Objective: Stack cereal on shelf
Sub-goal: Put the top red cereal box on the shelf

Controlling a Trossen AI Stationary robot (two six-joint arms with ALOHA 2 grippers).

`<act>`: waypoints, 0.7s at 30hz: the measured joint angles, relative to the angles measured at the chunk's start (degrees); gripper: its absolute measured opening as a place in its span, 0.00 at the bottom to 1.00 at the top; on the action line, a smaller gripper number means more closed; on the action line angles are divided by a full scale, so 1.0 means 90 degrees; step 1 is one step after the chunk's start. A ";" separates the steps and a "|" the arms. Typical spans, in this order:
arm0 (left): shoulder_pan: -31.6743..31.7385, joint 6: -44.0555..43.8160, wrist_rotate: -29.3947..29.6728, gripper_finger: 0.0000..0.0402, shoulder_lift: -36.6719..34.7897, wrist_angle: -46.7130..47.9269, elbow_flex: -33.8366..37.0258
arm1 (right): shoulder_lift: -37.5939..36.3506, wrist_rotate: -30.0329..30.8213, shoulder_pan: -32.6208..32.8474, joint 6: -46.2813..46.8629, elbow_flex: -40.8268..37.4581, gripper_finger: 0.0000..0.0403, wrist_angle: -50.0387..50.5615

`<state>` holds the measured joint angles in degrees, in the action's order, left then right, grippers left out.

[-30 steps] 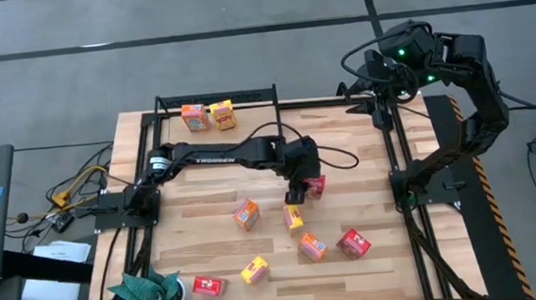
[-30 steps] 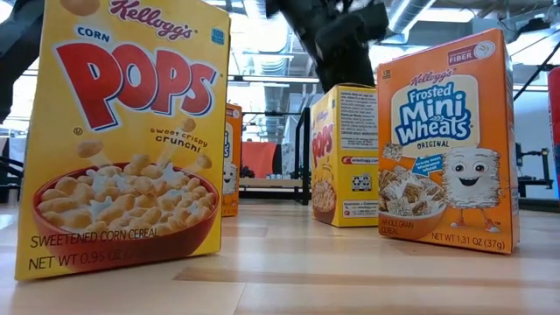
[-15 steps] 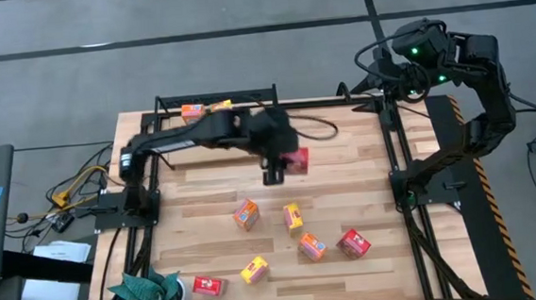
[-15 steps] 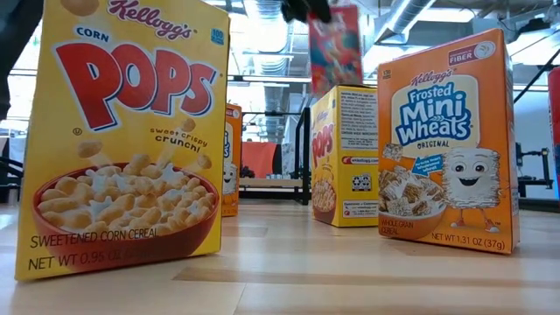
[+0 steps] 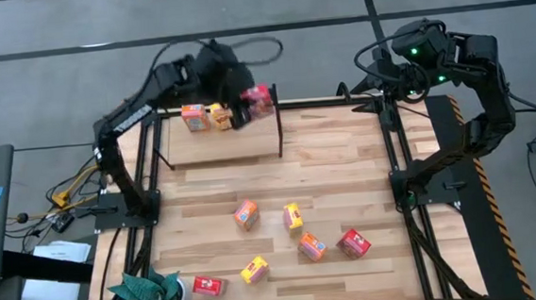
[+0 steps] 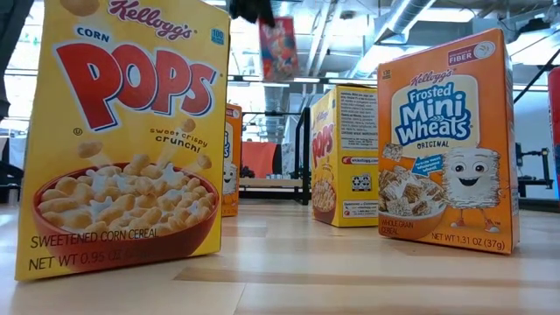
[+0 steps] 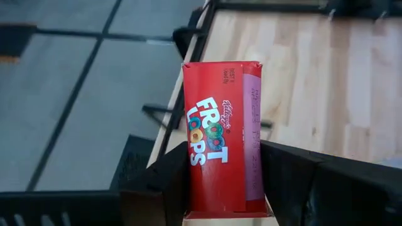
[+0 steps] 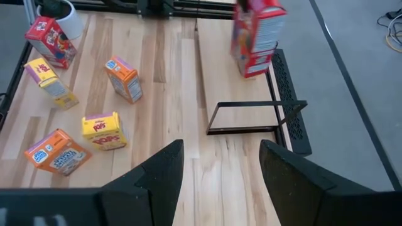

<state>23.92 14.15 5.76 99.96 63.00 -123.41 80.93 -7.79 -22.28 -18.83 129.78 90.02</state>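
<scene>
The left tool [image 5: 246, 109] grips a red Froot Loops box [image 7: 223, 160] by its long sides, hanging above the shelf [image 5: 249, 142] just beside two boxes [image 5: 207, 116] standing there, while the right tool [image 8: 220, 166] waits open off the tabletop's [image 5: 346, 182] far corner.

Glossy printed cardboard cereal [image 7: 220, 138], wooden shelf [image 5: 220, 142]

The big wooden table [image 5: 345, 163] holds the shelf [image 5: 220, 139] at its far left. Two small cereal boxes [image 5: 207, 116] stand side by side on the shelf's board. Six more small boxes [image 5: 297, 233] lie scattered on the table's near half.
</scene>
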 joint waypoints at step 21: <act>0.1558 0.1638 -0.1440 0.39 0.1638 -0.0349 0.0011 | 0.0000 0.0037 0.0002 -0.0076 0.0000 0.58 -0.0008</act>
<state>37.93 28.89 -7.20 114.70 59.85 -123.31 80.93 -7.45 -22.26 -19.52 129.78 89.94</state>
